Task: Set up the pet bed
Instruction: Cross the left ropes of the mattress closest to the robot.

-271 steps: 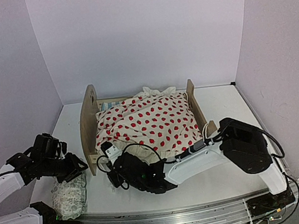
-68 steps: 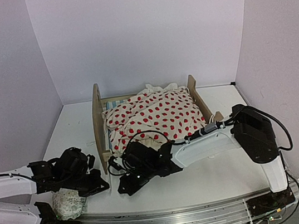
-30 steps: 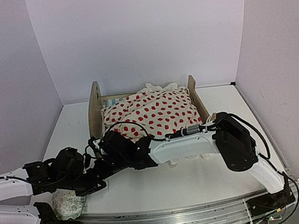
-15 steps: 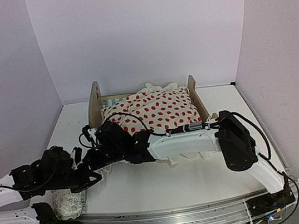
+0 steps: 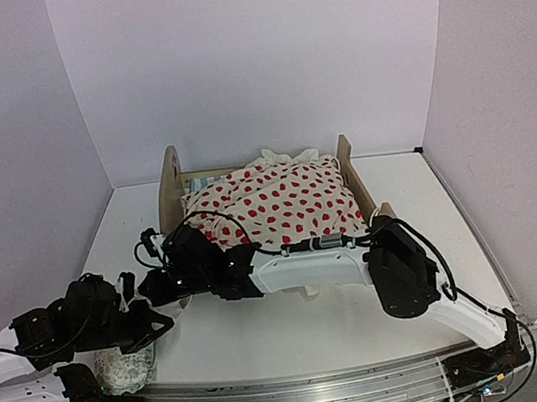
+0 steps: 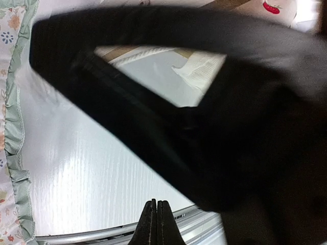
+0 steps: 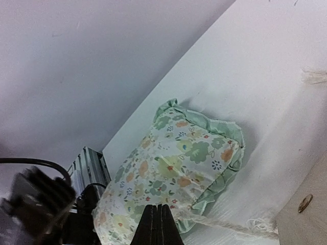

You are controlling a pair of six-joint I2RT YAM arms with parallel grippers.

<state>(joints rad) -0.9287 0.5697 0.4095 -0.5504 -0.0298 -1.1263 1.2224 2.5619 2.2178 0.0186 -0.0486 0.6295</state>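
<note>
The pet bed [image 5: 169, 187], a light plywood frame, stands at the back middle, and a strip of its striped mattress [image 5: 197, 184] shows by the headboard. A cream red-dotted blanket [image 5: 284, 202] lies heaped over it. My right arm reaches left across the bed's front. Its gripper [image 5: 149, 282] [image 7: 157, 220] is shut on the end of a cream cord, hanging above the table near the headboard corner [image 7: 306, 214], and it looks toward the floral pillow [image 7: 173, 171]. My left gripper [image 5: 154, 324] [image 6: 157, 220] is shut and empty, low over the table beside the pillow [image 5: 127, 367]. The right arm [image 6: 230, 127] blocks most of the left wrist view.
The pillow's green ruffle [image 6: 13, 168] runs along the left edge of the left wrist view. A metal rail [image 5: 307, 389] borders the table's near edge. Lilac walls close in the left, back and right. A frayed cream cord runs by the headboard.
Within the last second my right gripper swept further left past the headboard corner, while my left arm drew back left and nearer. Both stayed shut. The bed has not moved.
</note>
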